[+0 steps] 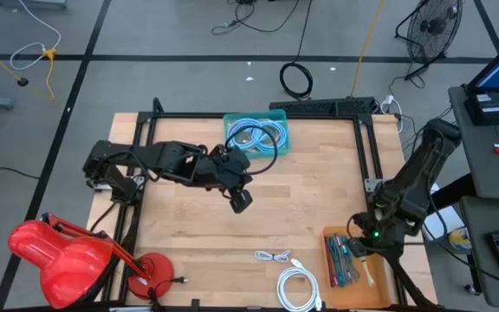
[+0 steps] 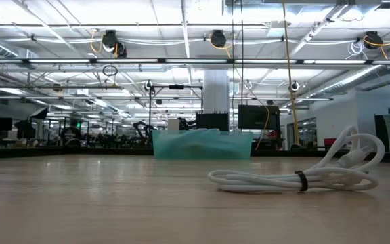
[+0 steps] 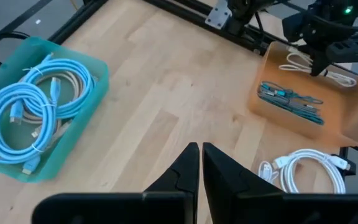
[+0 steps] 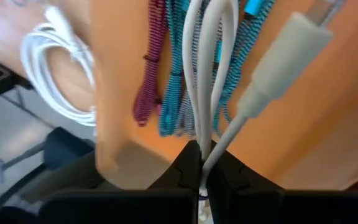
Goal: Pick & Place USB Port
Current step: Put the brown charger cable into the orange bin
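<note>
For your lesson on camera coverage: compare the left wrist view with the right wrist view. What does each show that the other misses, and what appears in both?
Only the left wrist view shows the teal bin of blue cables, and the shut left gripper empty above the bare table.

Only the right wrist view shows the right gripper shut on a white cable, close up.

Both show the orange bin, its braided cables and the white coil beside it.
</note>
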